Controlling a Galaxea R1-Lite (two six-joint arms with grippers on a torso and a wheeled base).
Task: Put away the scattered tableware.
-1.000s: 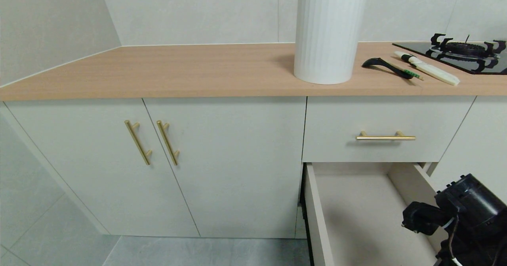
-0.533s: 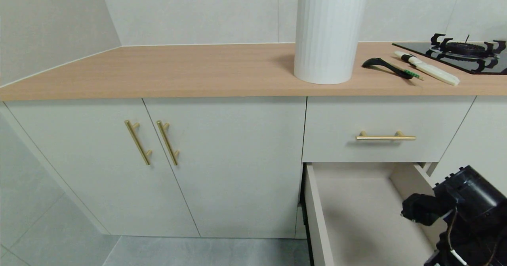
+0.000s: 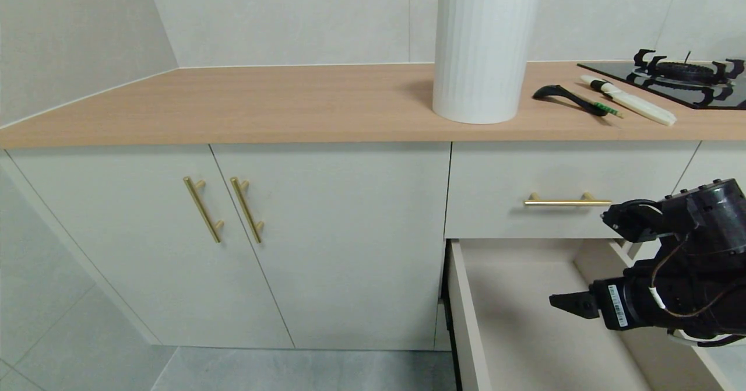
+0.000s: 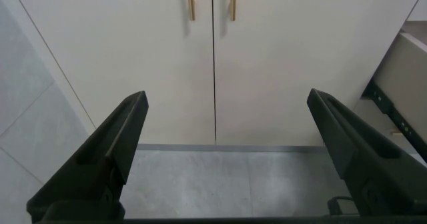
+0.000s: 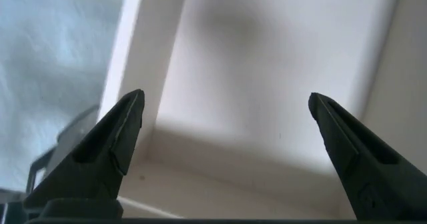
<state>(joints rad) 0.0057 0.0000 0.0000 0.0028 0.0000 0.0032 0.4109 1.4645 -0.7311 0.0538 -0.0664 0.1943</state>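
On the wooden counter right of a tall white ribbed canister lie a black spoon, green-tipped chopsticks and a cream-coloured knife. Below them the lower drawer stands pulled out, its inside bare. My right gripper hovers over that drawer's right half, pointing left; in the right wrist view it is open above the drawer floor. My left gripper is open too, holding nothing, facing the cabinet doors low near the floor.
A gas hob sits at the counter's far right. The upper drawer is closed, with its brass handle just left of my right arm. Two cabinet doors with brass handles are closed. The counter's left half is bare wood.
My right arm has risen from the lower right corner. Its gripper now points left over the open drawer. The tableware on the counter has not moved.
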